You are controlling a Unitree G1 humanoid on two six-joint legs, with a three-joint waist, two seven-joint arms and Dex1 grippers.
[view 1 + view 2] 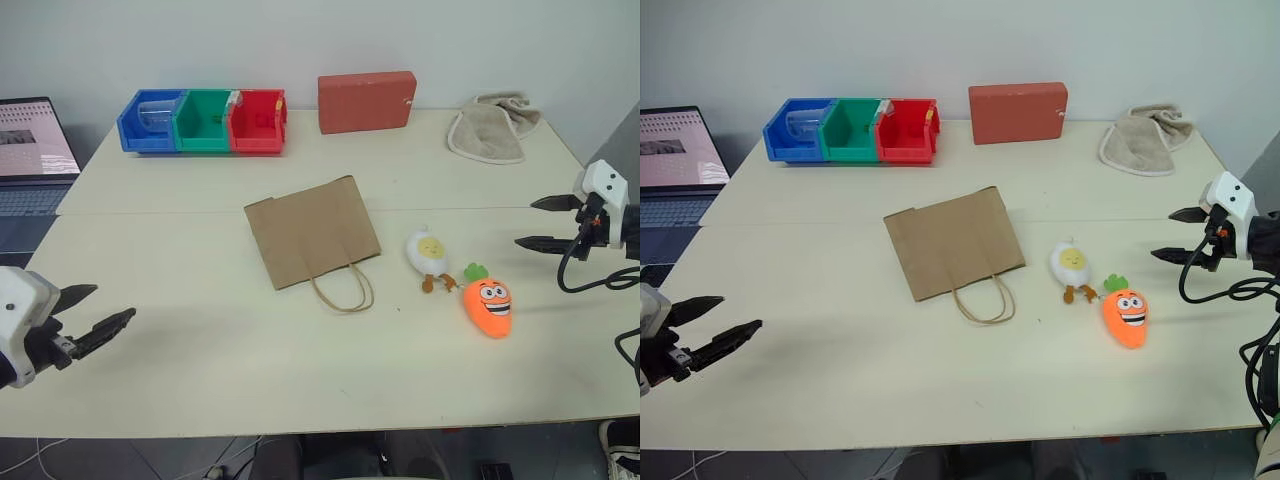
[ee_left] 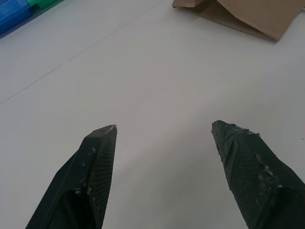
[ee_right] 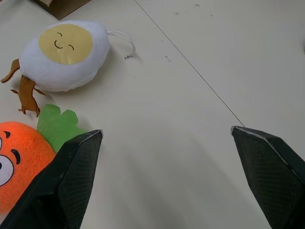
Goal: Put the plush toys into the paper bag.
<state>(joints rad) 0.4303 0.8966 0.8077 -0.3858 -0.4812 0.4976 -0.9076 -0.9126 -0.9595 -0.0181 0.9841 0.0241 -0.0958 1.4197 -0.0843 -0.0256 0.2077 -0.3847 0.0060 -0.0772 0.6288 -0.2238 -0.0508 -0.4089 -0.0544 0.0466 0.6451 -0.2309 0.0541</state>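
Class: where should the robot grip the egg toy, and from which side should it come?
Probably across the egg toy's plump white body, coming from above with the open right gripper. It lies flat, face up, and the thin brown legs near the carrot offer little to hold.

Along the table's (image 1: 200, 370) far edge we see blue, green and red bins (image 1: 204, 121), a red block (image 1: 366, 101), a beige towel (image 1: 492, 128), and a laptop (image 1: 30, 160) beside it.
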